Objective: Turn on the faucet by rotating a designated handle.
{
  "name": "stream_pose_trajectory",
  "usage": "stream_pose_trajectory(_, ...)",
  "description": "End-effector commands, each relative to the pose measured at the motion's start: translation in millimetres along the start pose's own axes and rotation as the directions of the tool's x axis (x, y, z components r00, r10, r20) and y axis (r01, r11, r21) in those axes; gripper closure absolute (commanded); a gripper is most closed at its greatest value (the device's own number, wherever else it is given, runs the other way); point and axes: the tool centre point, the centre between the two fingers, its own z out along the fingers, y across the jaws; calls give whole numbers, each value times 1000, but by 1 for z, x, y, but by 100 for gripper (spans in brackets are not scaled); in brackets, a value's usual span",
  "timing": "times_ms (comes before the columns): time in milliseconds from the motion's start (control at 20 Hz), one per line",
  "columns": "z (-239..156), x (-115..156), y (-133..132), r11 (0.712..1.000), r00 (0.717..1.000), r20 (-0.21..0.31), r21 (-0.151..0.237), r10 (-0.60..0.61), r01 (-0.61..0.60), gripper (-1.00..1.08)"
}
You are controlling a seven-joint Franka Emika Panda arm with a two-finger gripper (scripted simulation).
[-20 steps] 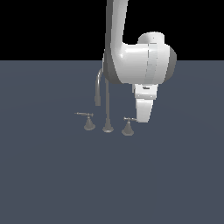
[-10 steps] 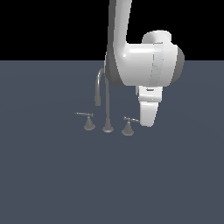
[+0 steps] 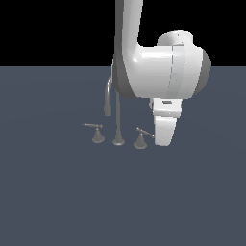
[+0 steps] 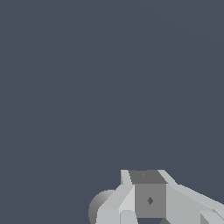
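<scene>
The slate-grey floor (image 3: 57, 202) fills the lower part of the exterior view under a black backdrop. The white Panda arm (image 3: 158, 72) comes down from the top of that view and bends into a bulky wrist housing, which ends in the gripper (image 3: 164, 137) hanging just to the exterior view's right of the faucet (image 3: 116, 113). The faucet's thin gooseneck spout rises from a flared base, partly hidden behind the arm. Two handles flank it: the handle (image 3: 97, 132) with the pale horizontal lever stands on the exterior view's left, well apart from the gripper, while the twin handle (image 3: 142, 138) with the darker lever sits just beside the gripper, perhaps touching it. The fingers are visible at the bottom edge of the wrist view, with a grey part between them
</scene>
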Motion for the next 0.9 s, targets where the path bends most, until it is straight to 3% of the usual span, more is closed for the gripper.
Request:
stream_pose_trajectory(0,3,-22,15,999,999,7,-13,-34,34,108)
stream_pose_trajectory(50,3,-22,15,999,999,7,-13,-34,34,108)
stream_pose_trajectory(100,-1,-5,5,1000,1000,1,0,-6,6,108)
stream_pose_trajectory(600,2,-60,35,999,999,7,-13,-33,33,108)
stream_pose_trajectory(650,2,-60,35,999,999,7,-13,-33,33,108)
stream_pose_trajectory(700,-1,-28,26,1000,1000,-4,-4,17,-17,108)
stream_pose_trajectory(850,0,-48,24,1000,1000,-1,-7,4,-4,108)
